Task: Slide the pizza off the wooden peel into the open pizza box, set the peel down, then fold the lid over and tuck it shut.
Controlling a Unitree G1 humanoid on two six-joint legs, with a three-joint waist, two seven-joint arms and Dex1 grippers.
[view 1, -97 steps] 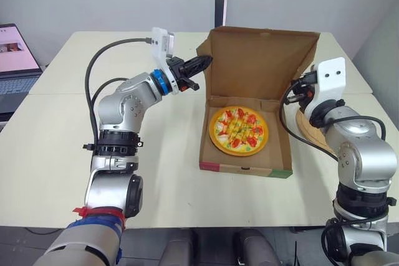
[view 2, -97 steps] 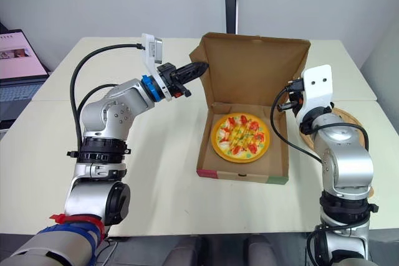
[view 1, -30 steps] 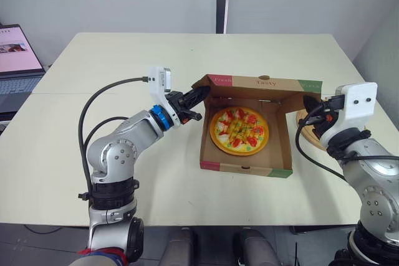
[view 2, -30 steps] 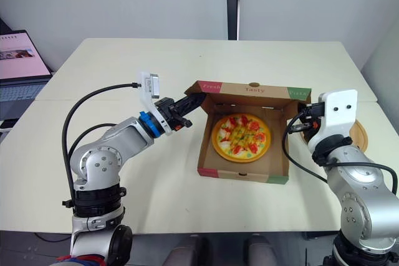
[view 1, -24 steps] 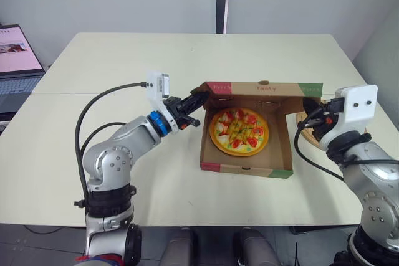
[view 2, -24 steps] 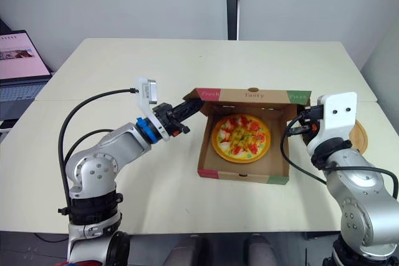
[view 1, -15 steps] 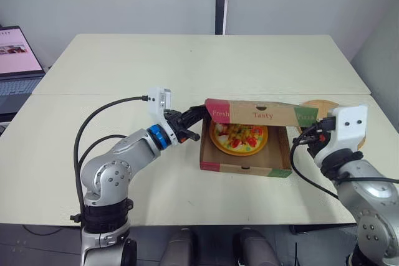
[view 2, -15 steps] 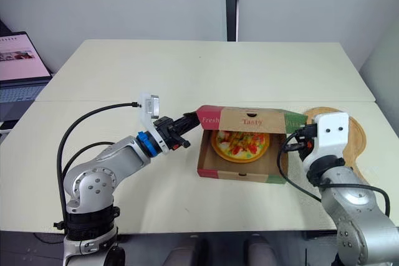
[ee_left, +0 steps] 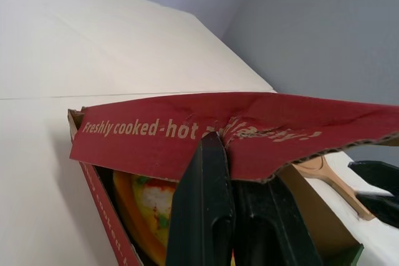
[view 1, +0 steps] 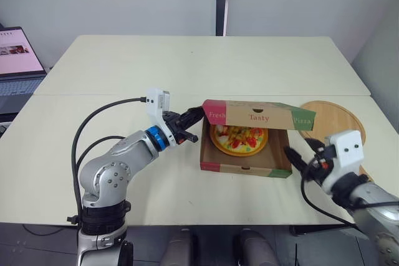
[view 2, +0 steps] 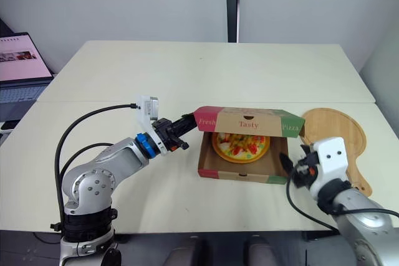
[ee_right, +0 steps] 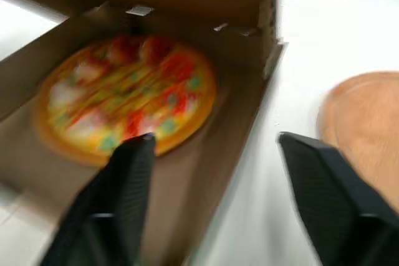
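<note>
The pizza lies in the cardboard box at the table's middle. The lid hangs low over it, nearly level, its printed front flap facing me. My left gripper is shut on the lid's red side flap at the left corner. My right gripper stands open just off the box's right front corner, touching nothing; in the right wrist view its fingers spread wide in front of the pizza. The round wooden peel lies flat on the table right of the box.
A laptop sits open at the table's far left edge. The cream table stretches wide behind and to the left of the box. The peel's handle runs toward the right front edge, close to my right arm.
The lid has come down from upright to nearly level. My right gripper has let go of the lid's right side, opened and drawn back toward me. The left gripper followed the lid down.
</note>
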